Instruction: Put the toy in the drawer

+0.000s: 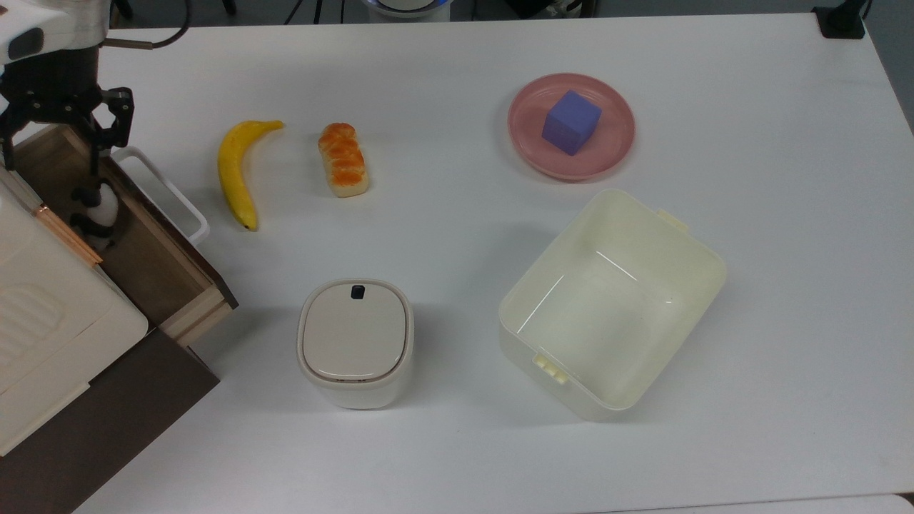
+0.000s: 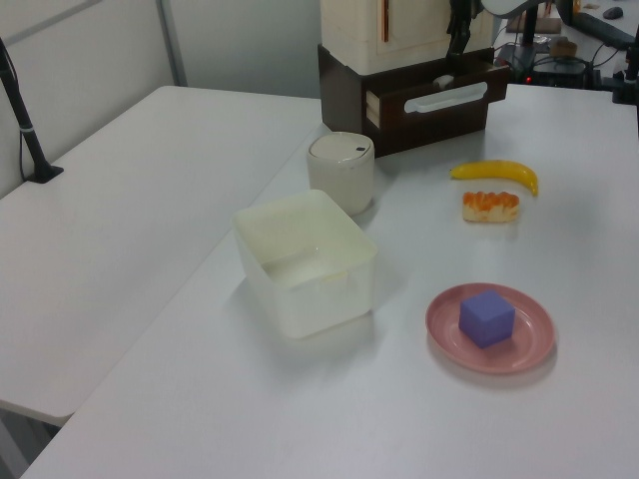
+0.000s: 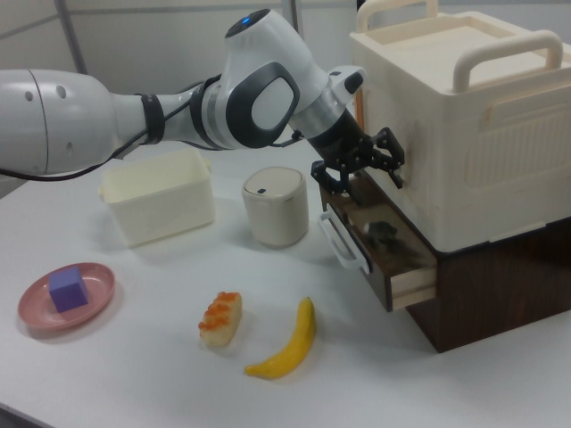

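Here, at the top view's upper left, the hand (image 1: 53, 153) hung spread above the open drawer (image 1: 153, 268), where the toy (image 1: 100, 210) lay.

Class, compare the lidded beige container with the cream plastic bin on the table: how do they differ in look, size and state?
The lidded beige container is closed by a lid with a small dark button; the cream plastic bin is open and empty. The container is smaller, the bin clearly larger. The container has softly rounded corners and sits square in the top view; the bin is boxier and sits turned at an angle. Both are pale plastic and stand upright on the white table.
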Controlling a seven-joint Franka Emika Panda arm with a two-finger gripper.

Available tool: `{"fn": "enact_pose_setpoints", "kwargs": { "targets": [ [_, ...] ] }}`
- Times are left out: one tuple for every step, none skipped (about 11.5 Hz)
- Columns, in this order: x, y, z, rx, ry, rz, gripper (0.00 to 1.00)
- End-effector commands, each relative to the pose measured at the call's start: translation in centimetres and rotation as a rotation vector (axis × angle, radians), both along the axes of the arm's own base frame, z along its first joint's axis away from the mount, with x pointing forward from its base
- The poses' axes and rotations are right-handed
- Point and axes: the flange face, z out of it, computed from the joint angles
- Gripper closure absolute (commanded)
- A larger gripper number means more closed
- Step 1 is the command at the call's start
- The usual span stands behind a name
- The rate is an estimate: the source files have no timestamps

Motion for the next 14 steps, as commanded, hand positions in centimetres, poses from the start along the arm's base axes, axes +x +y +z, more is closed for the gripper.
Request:
{"fn": "enact_pose_setpoints", "kwargs": {
  "targets": [
    [0.9,2.9,0.9,0.013,-0.035,0.033,0.20],
    [1.2,4.5,0.6,0.043,-0.030,0.020,0.20],
    [1.6,7.3,0.1,0.084,0.010,0.012,0.20],
    [1.6,9.6,0.1,0.113,0.040,0.005,0.20],
    [1.6,11.8,0.1,0.150,0.064,-0.025,0.20],
    [1.7,14.4,-0.2,0.214,0.083,-0.065,0.10],
    [1.3,16.2,0.3,0.279,0.085,-0.116,0.00],
    [0.8,17.1,0.3,0.308,0.116,-0.132,0.00],
    [0.3,19.4,1.0,0.338,0.154,-0.119,0.00],
    [-0.7,20.6,2.0,0.397,0.186,-0.129,0.00],
    [-1.8,21.8,3.1,0.448,0.214,-0.156,0.00],
    [-2.9,23.1,4.3,0.467,0.227,-0.206,0.00],
    [-3.8,25.0,5.1,0.471,0.240,-0.256,0.00],
    [-4.4,26.0,5.2,0.466,0.262,-0.289,0.00]
  ]
}}
